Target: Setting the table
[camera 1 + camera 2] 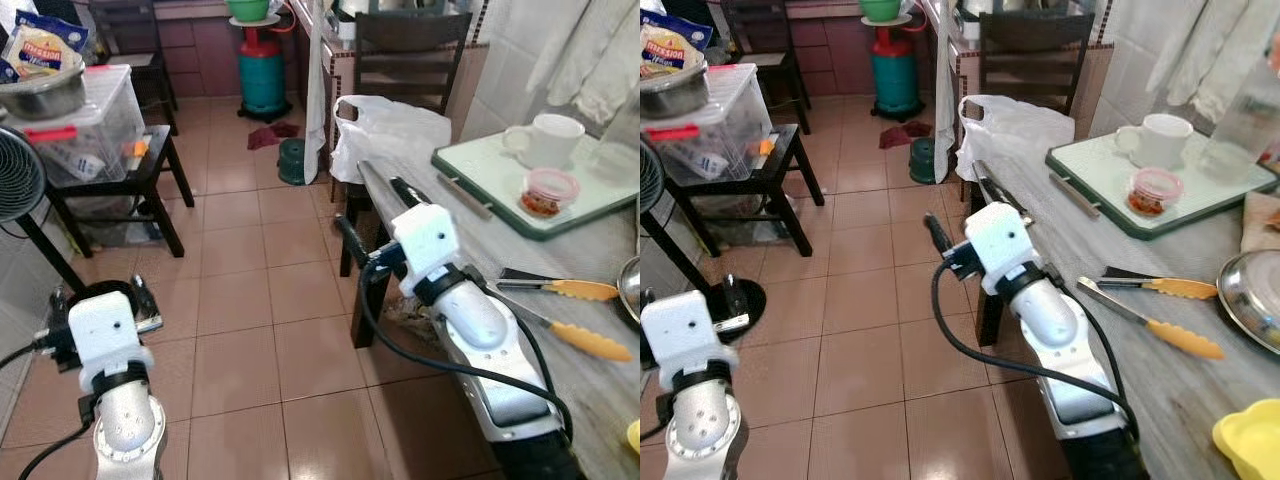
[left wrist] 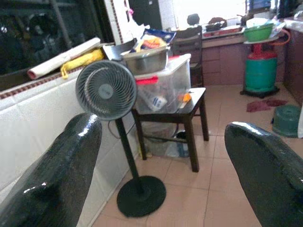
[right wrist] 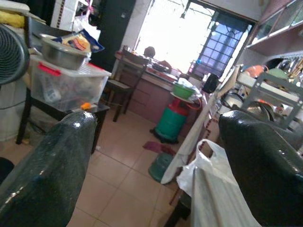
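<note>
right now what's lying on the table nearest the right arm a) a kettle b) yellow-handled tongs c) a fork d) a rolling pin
b, since the tongs with yellow handles lie flat on the table just beside the right arm, short of the tray.

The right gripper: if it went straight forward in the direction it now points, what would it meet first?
Probably the white plastic bag at the table's far end. The open right gripper points along the table edge, and the bag lies between its fingers in the wrist view, though depth is uncertain.
</note>
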Robot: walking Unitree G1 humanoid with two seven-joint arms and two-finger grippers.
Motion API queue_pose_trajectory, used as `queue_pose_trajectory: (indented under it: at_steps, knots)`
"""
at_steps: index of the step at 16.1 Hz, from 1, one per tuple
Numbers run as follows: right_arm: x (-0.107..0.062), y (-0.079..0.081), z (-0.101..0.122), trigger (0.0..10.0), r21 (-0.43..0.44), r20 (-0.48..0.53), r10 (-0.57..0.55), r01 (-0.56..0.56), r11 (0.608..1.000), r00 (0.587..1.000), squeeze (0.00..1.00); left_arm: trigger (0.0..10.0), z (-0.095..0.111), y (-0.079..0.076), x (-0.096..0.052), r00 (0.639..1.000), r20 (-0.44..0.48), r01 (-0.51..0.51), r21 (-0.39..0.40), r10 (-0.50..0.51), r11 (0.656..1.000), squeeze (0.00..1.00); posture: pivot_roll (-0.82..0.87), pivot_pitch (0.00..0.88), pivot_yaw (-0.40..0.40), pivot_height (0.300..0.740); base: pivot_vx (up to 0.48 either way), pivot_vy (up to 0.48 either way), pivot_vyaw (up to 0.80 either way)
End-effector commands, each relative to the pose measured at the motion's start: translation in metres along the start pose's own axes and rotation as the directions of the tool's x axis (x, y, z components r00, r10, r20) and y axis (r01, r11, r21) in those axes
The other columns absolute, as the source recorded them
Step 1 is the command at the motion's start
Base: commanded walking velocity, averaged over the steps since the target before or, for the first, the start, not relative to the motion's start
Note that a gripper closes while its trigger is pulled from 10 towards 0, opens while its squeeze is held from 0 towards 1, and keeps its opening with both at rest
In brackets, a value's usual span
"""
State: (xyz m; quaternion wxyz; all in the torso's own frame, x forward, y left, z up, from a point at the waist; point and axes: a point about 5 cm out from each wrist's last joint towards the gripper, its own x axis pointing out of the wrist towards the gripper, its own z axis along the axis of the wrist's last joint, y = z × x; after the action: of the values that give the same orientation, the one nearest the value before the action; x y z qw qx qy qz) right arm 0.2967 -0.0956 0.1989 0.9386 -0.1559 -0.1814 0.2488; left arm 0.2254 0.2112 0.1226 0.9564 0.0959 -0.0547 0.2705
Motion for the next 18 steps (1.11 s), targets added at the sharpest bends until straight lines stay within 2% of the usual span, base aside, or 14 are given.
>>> queue_pose_trajectory:
  at_steps: [1, 4, 5, 7, 11, 12, 13, 15, 18]
  knots:
    - [0.003, 0.001, 0.001, 10.0, 0.009, 0.012, 0.012, -0.012, 1.0, 1.0, 0.0, 10.0, 0.004, 0.003, 0.0, 1.0, 0.019, -0.016, 0.0, 0.016, 1.0, 0.0, -0.1, 0.071, -0.024, 0.74, 0.0, 0.0, 0.0]
    - [0.003, -0.001, -0.005, 10.0, 0.052, -0.007, -0.024, 0.025, 0.998, 1.0, 0.0, 10.0, 0.004, -0.004, 0.0, 1.0, 0.015, 0.024, 0.012, -0.024, 1.0, 0.0, -0.09, 0.077, 0.0, 0.74, 0.0, 0.0, 0.0]
    - [0.002, -0.004, -0.011, 10.0, 0.081, -0.03, -0.056, 0.059, 0.995, 0.998, 0.0, 10.0, 0.003, -0.009, 0.001, 0.999, 0.01, 0.047, 0.037, -0.047, 0.998, 0.0, -0.07, 0.084, 0.015, 0.74, 0.0, 0.0, 0.0]
    - [0.001, -0.012, -0.022, 10.0, 0.126, -0.075, -0.124, 0.132, 0.983, 0.989, 0.0, 10.0, 0.002, -0.017, 0.001, 0.988, -0.007, 0.153, 0.04, -0.153, 0.987, 0.0, -0.06, 0.107, 0.044, 0.74, 0.0, 0.0, 0.0]
    - [-0.006, -0.018, -0.04, 10.0, 0.207, -0.17, -0.245, 0.277, 0.938, 0.955, 0.0, 10.0, -0.001, -0.014, 0.009, 0.957, -0.017, 0.289, 0.019, -0.289, 0.957, 0.0, -0.06, 0.105, 0.047, 0.74, 0.0, 0.0, 0.0]
    - [-0.005, -0.013, -0.042, 10.0, 0.245, -0.187, -0.248, 0.289, 0.925, 0.951, 0.0, 10.0, -0.003, -0.012, 0.008, 0.941, -0.011, 0.339, 0.01, -0.339, 0.941, 0.0, -0.07, 0.087, 0.032, 0.74, 0.0, 0.0, 0.0]
    - [-0.004, -0.011, -0.042, 10.0, 0.257, -0.184, -0.237, 0.279, 0.925, 0.954, 0.0, 10.0, -0.005, -0.013, 0.006, 0.935, -0.008, 0.356, 0.027, -0.356, 0.934, 0.0, -0.07, 0.078, 0.034, 0.74, 0.0, 0.0, 0.0]
    - [0.003, -0.008, -0.04, 10.0, 0.216, -0.152, -0.175, 0.206, 0.955, 0.973, 0.0, 10.0, -0.004, -0.012, 0.009, 0.953, -0.022, 0.303, -0.005, -0.303, 0.953, 0.0, -0.07, 0.102, 0.019, 0.74, 0.0, 0.0, 0.0]
    - [0.002, -0.011, -0.037, 10.0, 0.218, -0.14, -0.181, 0.208, 0.953, 0.974, 0.0, 10.0, -0.006, -0.014, 0.008, 0.955, -0.032, 0.293, -0.029, -0.294, 0.956, 0.0, -0.06, 0.098, 0.019, 0.74, 0.0, 0.0, 0.0]
